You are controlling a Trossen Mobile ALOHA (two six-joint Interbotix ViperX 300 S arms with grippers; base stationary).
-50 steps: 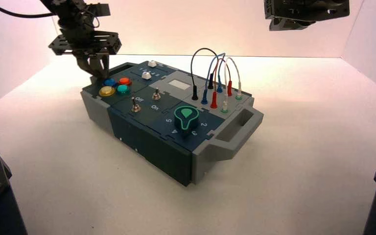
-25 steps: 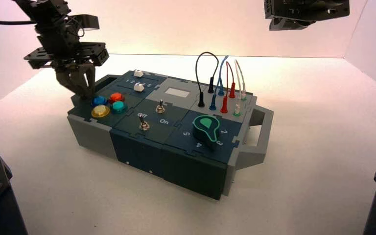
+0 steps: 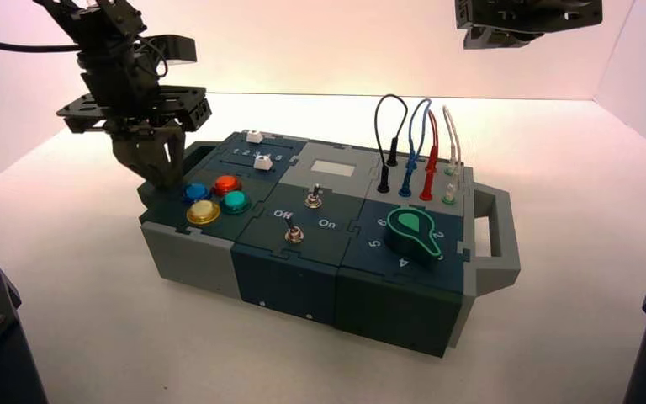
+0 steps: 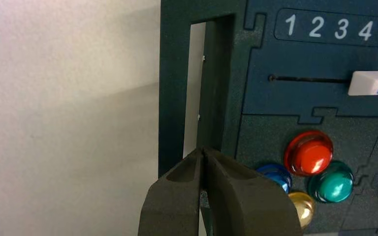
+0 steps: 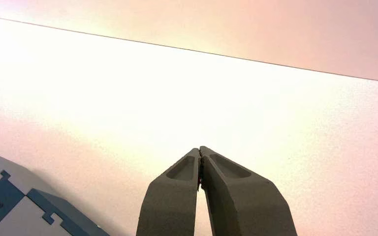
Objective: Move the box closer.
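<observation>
Box (image 3: 328, 244): sat upright on the surface (image 3: 76, 345), turned askew, with the long near side slanting toward the robot at its right end. Lay in the middle, between the robot's two sides, with an end handle (image 3: 496, 244) to the right and another handle (image 4: 173, 113) to the left.

Left gripper (image 4: 202, 150): reached down from the upper left to the box's left end, beside the blue button (image 3: 197, 193). Kept wrist high and jaws pointing downward, tips pressed together with nothing showing between. Overlapped the inner part of the left handle in the left wrist view; impossible to tell whether touching it.

Right gripper (image 5: 201, 150): hung high over the far right of the surface, well apart from the box, jaws together.

Close by the left jaws, on the box's left part: grouped with the blue button, a red button (image 3: 226, 185), a yellow button (image 3: 203, 211) and a green button (image 3: 235, 202). Farther back, by the printed 1 to 5: showed a white slider (image 4: 372, 83), set well away from the 1. Toward the right: stood two metal switches (image 3: 293, 231), a green-rimmed knob (image 3: 412, 234) and looped wires (image 3: 420, 126).
</observation>
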